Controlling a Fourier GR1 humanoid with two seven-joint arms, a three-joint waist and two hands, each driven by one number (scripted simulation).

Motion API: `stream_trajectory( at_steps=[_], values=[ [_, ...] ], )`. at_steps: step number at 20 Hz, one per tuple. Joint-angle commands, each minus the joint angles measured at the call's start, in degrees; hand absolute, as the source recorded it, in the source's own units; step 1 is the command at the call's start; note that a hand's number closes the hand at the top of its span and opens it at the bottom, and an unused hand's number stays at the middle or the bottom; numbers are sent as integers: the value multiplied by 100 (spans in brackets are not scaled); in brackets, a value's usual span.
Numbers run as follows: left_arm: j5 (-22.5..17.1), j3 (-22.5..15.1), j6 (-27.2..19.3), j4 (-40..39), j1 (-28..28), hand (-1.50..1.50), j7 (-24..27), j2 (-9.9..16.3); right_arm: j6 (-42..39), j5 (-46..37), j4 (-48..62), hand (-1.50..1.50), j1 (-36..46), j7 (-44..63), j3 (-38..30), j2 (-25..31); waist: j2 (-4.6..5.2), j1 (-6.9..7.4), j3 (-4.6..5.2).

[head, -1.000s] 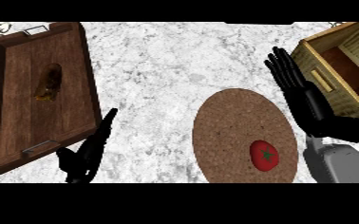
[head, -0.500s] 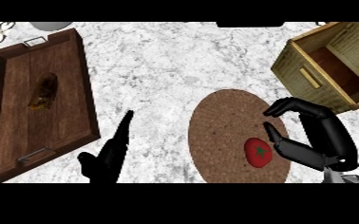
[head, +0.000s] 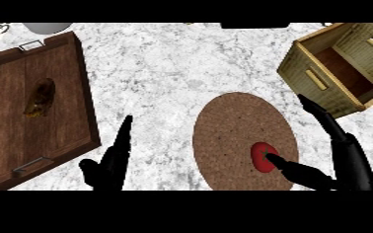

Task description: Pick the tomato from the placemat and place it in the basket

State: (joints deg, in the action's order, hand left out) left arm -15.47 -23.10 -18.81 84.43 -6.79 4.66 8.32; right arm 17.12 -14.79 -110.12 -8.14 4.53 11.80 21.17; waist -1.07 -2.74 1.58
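White marbled counter (head: 167,74) all around. Red tomato (head: 261,155) sits on the round woven placemat (head: 233,123), the square wicker basket (head: 320,84) just beside it. Right hand (head: 342,158) is spread wide, thumb tip touching the tomato, fingers apart. Left hand (head: 109,165) rests open by the wooden tray (head: 65,113).
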Motion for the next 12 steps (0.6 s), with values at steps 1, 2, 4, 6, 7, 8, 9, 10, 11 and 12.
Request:
stream_trajectory(
  at_steps=[1, 2, 4, 6, 7, 8, 9, 10, 11, 12],
  values=[
    [224, 705, -303, 519, 369, 0, 422, 471, 353, -1079, -266, -150, -434, 1019, -369, 603, -96, -48, -67],
    [228, 641, -293, 517, 440, 0, 408, 423, 302, -1287, -371, -150, -446, 1339, -404, 718, -69, -47, -62],
    [236, 630, -297, 545, 485, 0, 377, 485, -126, -1577, -582, -150, -666, 1811, -345, 1120, -63, -55, -48],
    [300, 532, -368, 548, 409, 0, 429, 470, -570, -1768, -822, -150, -745, 2342, -384, 1492, -44, 41, -47],
    [272, 539, -361, 569, 485, 0, 376, 473, -841, -1744, -986, -150, -873, 2581, -343, 1631, -31, 22, -61],
    [284, 482, -448, 660, 463, 0, 345, 409, -1128, -1743, -1176, -150, -894, 2774, -267, 1790, -35, 98, -65],
    [244, 541, -336, 625, 590, 0, 292, 520, -1384, -1626, -1368, -150, -883, 2978, -305, 1931, -19, 82, -63],
    [198, 640, -331, 556, 606, 0, 276, 586, -1564, -1570, -1589, -150, -911, 3225, -212, 1947, -6, 109, -61],
    [231, 589, -363, 621, 629, 0, 273, 573, -1764, -1501, -1789, -150, -892, 3445, -101, 1975, 0, 182, -69],
    [224, 569, -404, 603, 551, 0, 288, 548, -1989, -1345, -2079, -150, -944, 3693, -94, 2054, 3, 177, -78]
  ],
)
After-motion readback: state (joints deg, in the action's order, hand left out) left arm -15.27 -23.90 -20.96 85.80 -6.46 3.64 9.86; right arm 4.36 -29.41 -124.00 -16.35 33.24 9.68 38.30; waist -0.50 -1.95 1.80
